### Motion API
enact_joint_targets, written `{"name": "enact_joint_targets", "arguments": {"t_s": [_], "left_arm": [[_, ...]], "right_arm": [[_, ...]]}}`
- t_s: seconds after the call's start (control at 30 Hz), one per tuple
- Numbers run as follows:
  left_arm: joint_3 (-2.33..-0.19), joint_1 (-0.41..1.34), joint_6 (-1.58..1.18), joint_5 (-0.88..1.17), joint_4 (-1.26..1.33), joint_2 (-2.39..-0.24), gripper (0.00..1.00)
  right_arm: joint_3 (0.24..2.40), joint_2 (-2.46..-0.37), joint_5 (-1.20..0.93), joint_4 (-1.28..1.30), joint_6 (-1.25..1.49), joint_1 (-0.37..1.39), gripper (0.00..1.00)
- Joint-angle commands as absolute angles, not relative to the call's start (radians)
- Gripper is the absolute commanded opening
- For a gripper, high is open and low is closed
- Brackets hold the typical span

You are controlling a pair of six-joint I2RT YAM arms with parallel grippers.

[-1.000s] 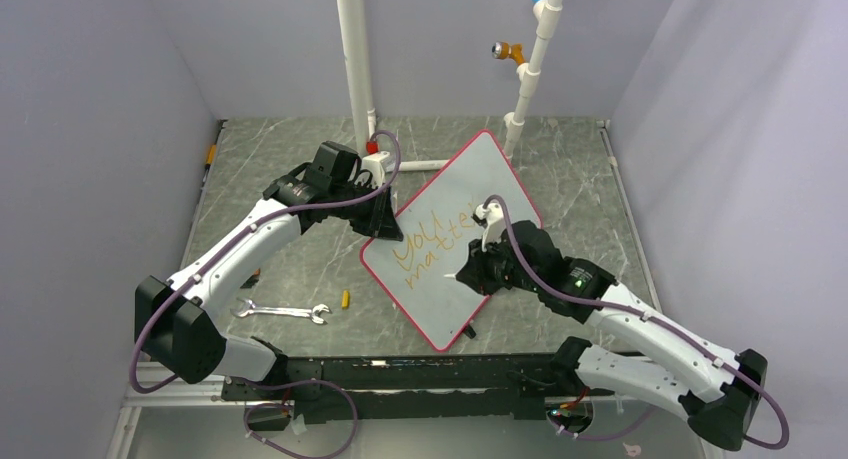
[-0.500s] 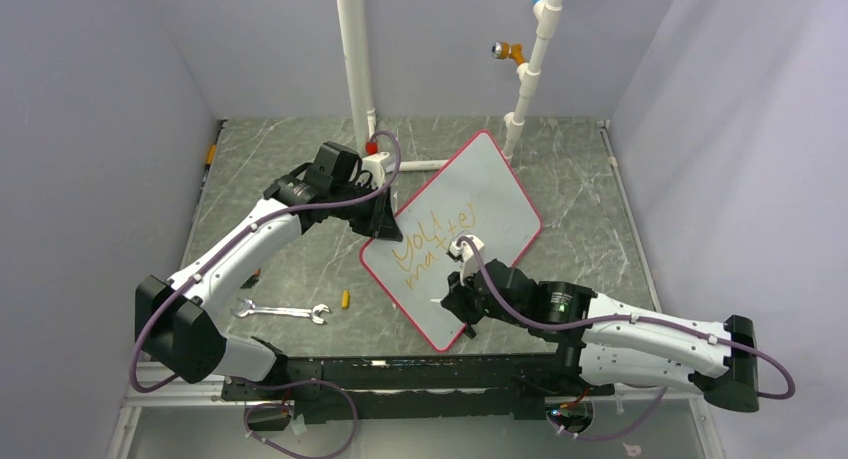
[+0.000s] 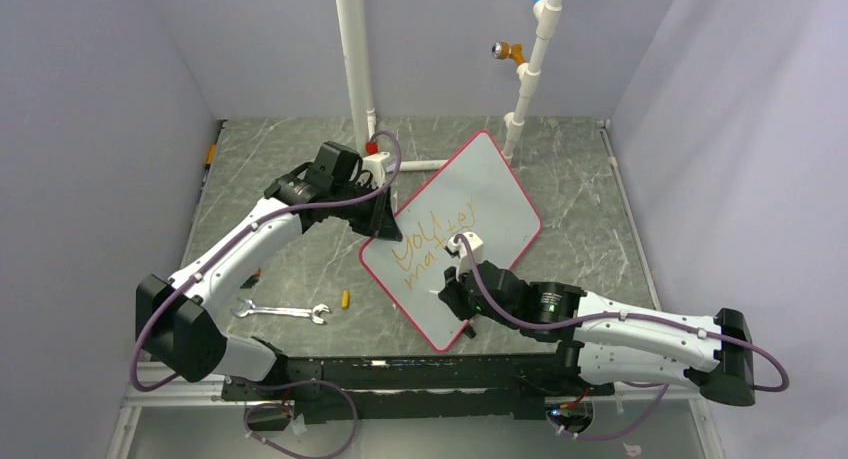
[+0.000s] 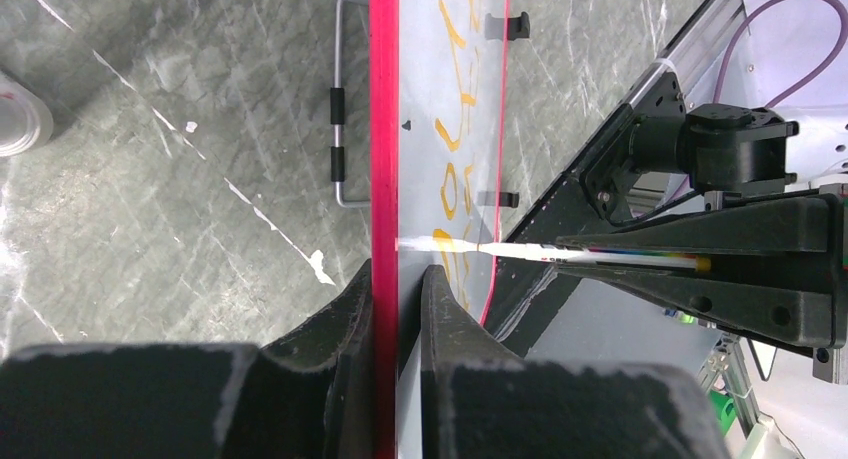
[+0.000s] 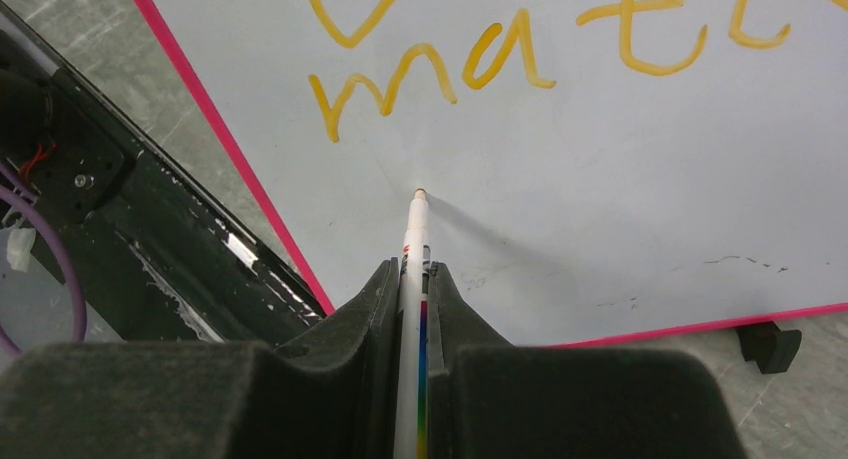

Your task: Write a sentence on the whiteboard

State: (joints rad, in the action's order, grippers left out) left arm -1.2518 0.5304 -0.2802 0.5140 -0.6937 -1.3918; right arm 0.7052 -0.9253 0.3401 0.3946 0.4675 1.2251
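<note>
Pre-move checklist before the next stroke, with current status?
1. Board held: left claw clamps its red rim, one finger on each face. Ok.
2. Marker gripped: right claw is shut on it, tip pointing forward. Ok.
3. Tip on surface: it sits close to the board, just under the sentence. Contact: cannot tell.
4. Room to write: bare board around the tip, below the lettering. Ok.
5. Ink flowing: existing letters are solid orange-yellow, but there is no fresh mark at the tip. Cannot tell.
</note>
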Motion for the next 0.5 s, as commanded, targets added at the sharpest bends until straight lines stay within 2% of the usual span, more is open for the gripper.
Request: {"name": "enact_joint_targets", "arguments": {"t_s": [0.0,0.47], "left_arm": [[-1.276,0.506,-0.202,0.236,-0.686,-1.399,0.0],[-1.279,0.505,-0.194,0.23,-0.693,-1.401,0.0]], "right_arm": [[0.709,-0.951,0.344,0.332,0.465,1.234,0.0],[0.673,-0.955,0.258,0.328,0.457,1.254,0.0]]}}
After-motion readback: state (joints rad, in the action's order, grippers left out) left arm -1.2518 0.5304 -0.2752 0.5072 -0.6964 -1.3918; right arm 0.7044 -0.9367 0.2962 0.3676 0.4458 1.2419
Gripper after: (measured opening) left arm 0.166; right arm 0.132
